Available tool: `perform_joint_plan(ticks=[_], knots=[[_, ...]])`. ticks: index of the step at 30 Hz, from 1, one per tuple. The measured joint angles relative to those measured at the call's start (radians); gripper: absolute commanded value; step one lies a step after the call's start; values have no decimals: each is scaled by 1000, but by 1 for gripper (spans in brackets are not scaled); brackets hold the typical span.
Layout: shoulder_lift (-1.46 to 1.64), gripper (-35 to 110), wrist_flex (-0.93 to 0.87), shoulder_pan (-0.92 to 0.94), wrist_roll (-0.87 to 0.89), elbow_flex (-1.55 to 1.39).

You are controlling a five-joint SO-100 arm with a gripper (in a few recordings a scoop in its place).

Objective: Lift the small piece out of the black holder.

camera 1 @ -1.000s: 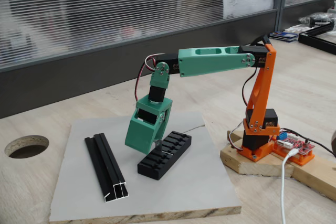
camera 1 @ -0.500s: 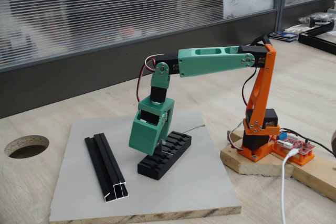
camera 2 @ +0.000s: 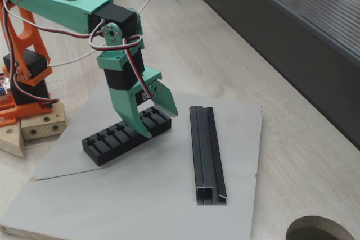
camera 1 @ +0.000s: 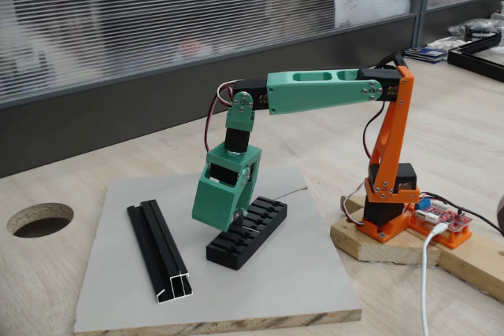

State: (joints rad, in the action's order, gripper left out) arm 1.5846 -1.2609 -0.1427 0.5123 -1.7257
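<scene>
Rail lies untouched farther from me, beside the black holder on the grey board. Above the holder's rail-side end I have the gripper hovering with jaws spread wide and empty, so the lift is not done. I can't make out the small piece, too tiny or masked by the fingers, presumably in a slot.
</scene>
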Motion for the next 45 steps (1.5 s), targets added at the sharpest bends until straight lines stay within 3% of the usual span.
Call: perform_joint_plan(ticks=[45], knots=[[-52, 52, -3, 0, 0, 5]])
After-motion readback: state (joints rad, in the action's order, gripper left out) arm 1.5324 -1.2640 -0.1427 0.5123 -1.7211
